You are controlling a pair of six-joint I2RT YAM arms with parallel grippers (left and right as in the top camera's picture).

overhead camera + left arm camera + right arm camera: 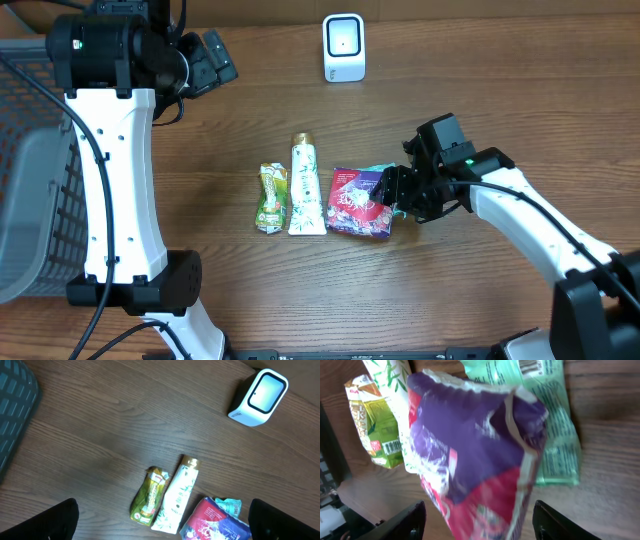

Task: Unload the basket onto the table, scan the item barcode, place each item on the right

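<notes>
A red and purple packet (358, 203) lies on the wooden table, partly over a teal packet (378, 170). My right gripper (396, 196) is at the packet's right end. In the right wrist view the packet (475, 445) sits between the two fingers of that gripper (480, 522), with a gap on each side, so the jaws are open around it. The white scanner (344, 48) stands at the back of the table. My left gripper (162, 522) hangs high behind and left of the items, open and holding nothing.
A white tube (306, 188) and a green pouch (272, 198) lie left of the packet. A grey mesh basket (30, 200) stands at the table's left edge. The left arm's white link (120, 190) rises beside it.
</notes>
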